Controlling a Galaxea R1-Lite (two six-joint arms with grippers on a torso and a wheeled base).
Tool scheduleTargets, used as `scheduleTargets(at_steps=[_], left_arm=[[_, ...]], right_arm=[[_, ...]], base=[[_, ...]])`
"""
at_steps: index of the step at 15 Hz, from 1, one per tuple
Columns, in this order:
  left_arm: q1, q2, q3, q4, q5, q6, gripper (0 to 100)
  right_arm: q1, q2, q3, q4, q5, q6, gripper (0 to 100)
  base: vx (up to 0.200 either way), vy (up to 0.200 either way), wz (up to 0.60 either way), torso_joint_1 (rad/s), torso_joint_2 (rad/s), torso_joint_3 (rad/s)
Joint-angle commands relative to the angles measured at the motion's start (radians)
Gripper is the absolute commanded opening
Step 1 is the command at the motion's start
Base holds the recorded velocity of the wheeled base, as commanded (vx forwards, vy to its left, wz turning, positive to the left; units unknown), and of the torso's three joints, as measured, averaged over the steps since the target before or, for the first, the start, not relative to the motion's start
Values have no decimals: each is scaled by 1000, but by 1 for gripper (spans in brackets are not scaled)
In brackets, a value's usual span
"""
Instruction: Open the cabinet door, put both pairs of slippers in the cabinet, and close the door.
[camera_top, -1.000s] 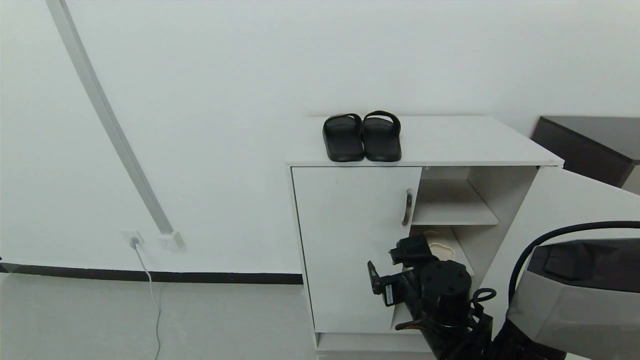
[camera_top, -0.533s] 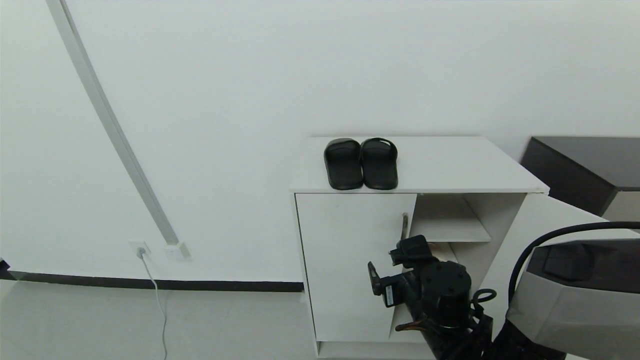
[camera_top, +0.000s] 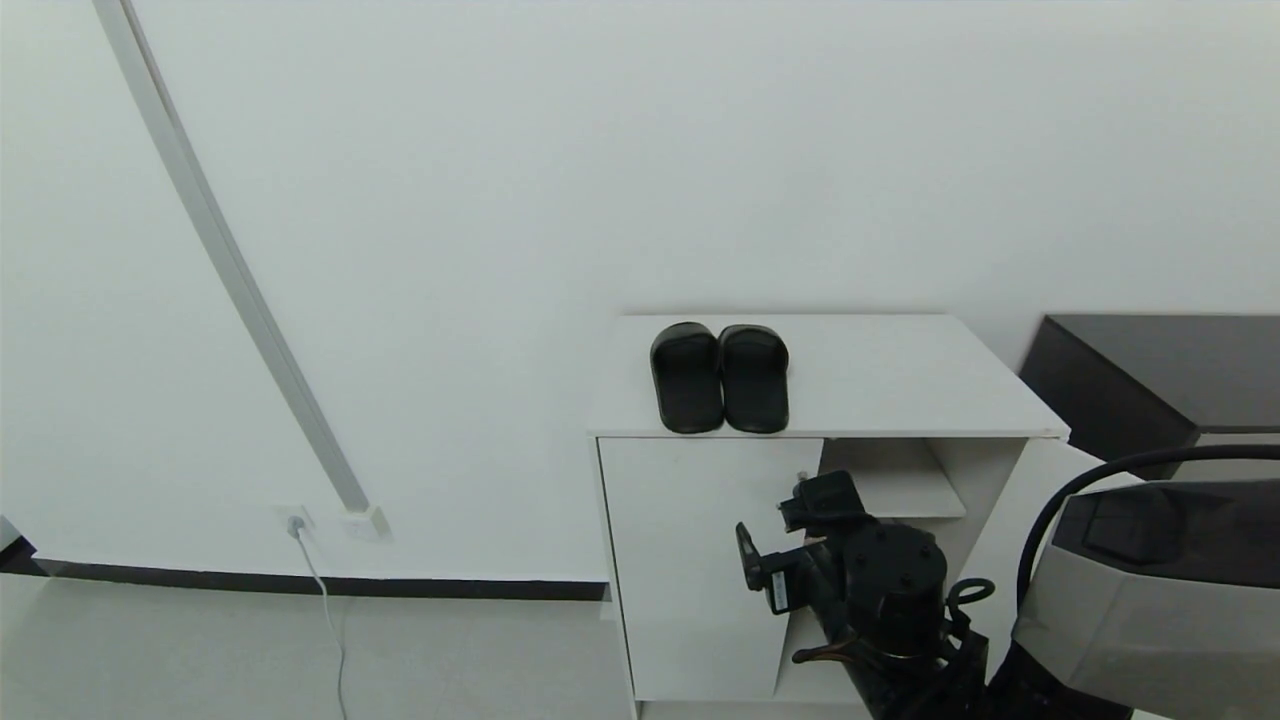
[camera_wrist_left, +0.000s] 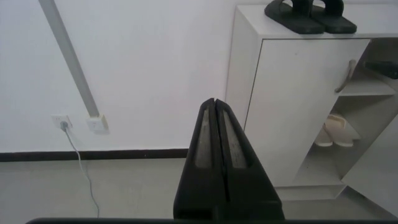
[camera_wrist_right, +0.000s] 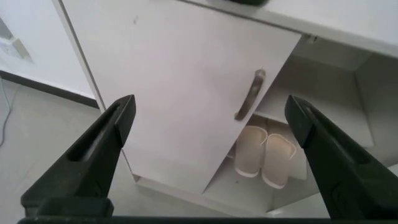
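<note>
A pair of black slippers (camera_top: 720, 377) (camera_wrist_left: 310, 9) lies side by side on top of the white cabinet (camera_top: 880, 375) (camera_wrist_left: 298, 93). The cabinet's left door (camera_top: 690, 560) is closed, with its handle (camera_wrist_right: 250, 94) (camera_wrist_left: 344, 76) at the inner edge. Its right door (camera_top: 1060, 475) stands swung open. A beige pair of slippers (camera_wrist_right: 264, 158) (camera_wrist_left: 336, 130) rests on the lower shelf inside. My right gripper (camera_wrist_right: 211, 162) is open wide, in front of the closed door and apart from it. My left gripper (camera_wrist_left: 215, 106) is shut on nothing, well to the left of the cabinet.
A dark piece of furniture (camera_top: 1150, 380) stands right of the cabinet. On the wall to the left are a slanting conduit (camera_top: 220, 260) and a socket with a hanging cable (camera_top: 300, 525). Bare floor (camera_top: 250, 650) lies left of the cabinet.
The whole head view has shifted: the cabinet sits lower and looks smaller, so the camera moved. My right arm now hides the beige slippers in that view.
</note>
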Motion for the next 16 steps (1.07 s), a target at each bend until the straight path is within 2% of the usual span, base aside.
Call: scheduleTargets(at_steps=[1, 5, 7, 8, 10, 13, 15, 16], left_arm=[[0, 1, 0, 0, 0, 0, 0], [0, 1, 0, 0, 0, 1, 0], [0, 1, 0, 0, 0, 1, 0], [0, 1, 0, 0, -2, 3, 0], [0, 1, 0, 0, -2, 3, 0], [0, 1, 0, 0, -3, 4, 0], [0, 1, 0, 0, -3, 4, 0], [0, 1, 0, 0, -3, 3, 0]], right_arm=[[0, 1, 1, -2, -1, -9, 100], [-6, 9, -5, -31, 21, -74, 100], [-6, 17, -45, -30, 27, -101, 100], [-6, 11, -118, 6, 57, -101, 100], [-17, -28, -290, 242, 57, -71, 100], [-9, -106, -557, 704, 54, 110, 100], [-11, -109, -701, 895, -4, 213, 100], [-9, -107, -732, 938, -25, 233, 100]], base=[[0, 0, 0, 227, -452, -256], [0, 0, 0, 155, -336, -188], [0, 0, 0, 13, -30, -16], [0, 0, 0, 0, 0, 0], [0, 0, 0, 0, 0, 0], [0, 0, 0, 0, 0, 0], [0, 0, 0, 0, 0, 0], [0, 0, 0, 0, 0, 0]])
